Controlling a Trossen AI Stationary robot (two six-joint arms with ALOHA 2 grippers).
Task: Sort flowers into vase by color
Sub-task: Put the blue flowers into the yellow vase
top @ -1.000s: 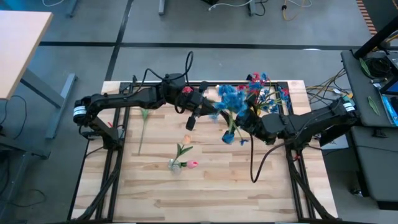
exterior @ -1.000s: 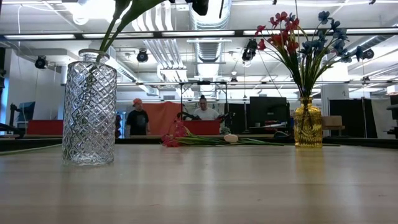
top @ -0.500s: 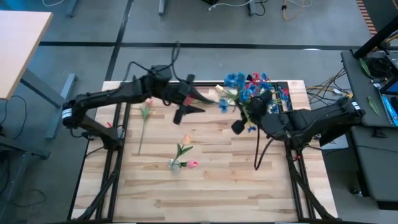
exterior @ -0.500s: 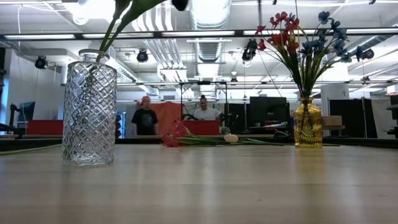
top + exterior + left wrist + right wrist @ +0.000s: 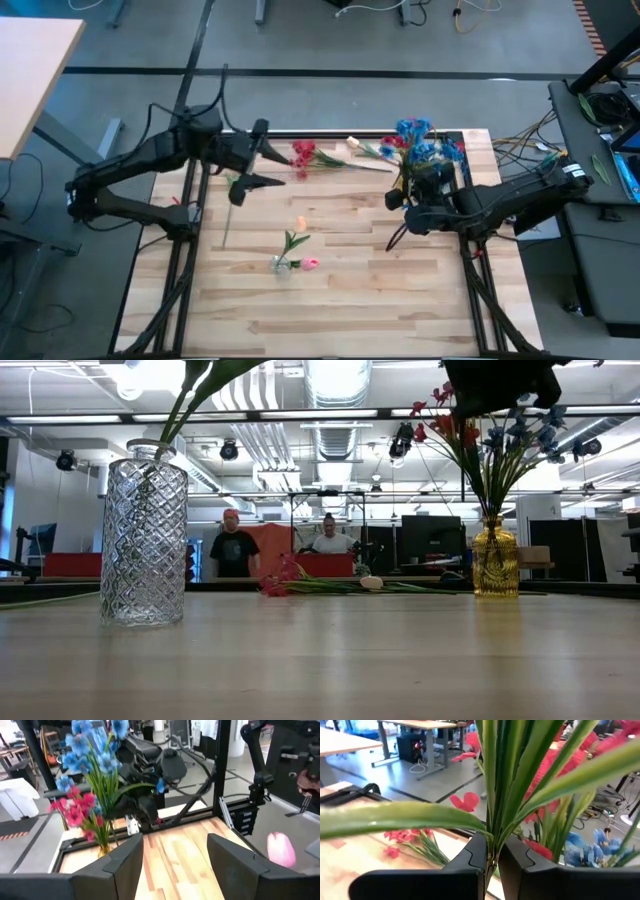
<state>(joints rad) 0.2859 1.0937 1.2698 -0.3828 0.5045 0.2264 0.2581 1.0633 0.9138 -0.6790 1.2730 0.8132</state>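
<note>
From the high view I see my left gripper (image 5: 250, 183) over the back left part of the table (image 5: 350, 300), its fingers spread wide with nothing between them; the left wrist view confirms the gap, with bare wood showing between the two dark fingers (image 5: 120, 865). My right gripper (image 5: 400, 205) sits at the back right, just beside the amber vase (image 5: 495, 563), and in the right wrist view its fingers (image 5: 472, 857) are pinched narrowly on a bundle of green stems (image 5: 492, 795) with long leaves spreading out from the grip. The amber vase already holds a mixed bunch of red and blue flowers (image 5: 420, 145), standing upright. A clear cut-glass vase (image 5: 143, 535) stands toward the front of the table, and from above I see a peach bud and a pink bud (image 5: 310, 263) around it. A red cluster (image 5: 302, 153) lies flat at the back edge with a cream bud (image 5: 353, 143) close by, and one thin stem (image 5: 230, 215) lies along the left side. Behind the table, two people (image 5: 233, 547) are standing in the room.
</note>
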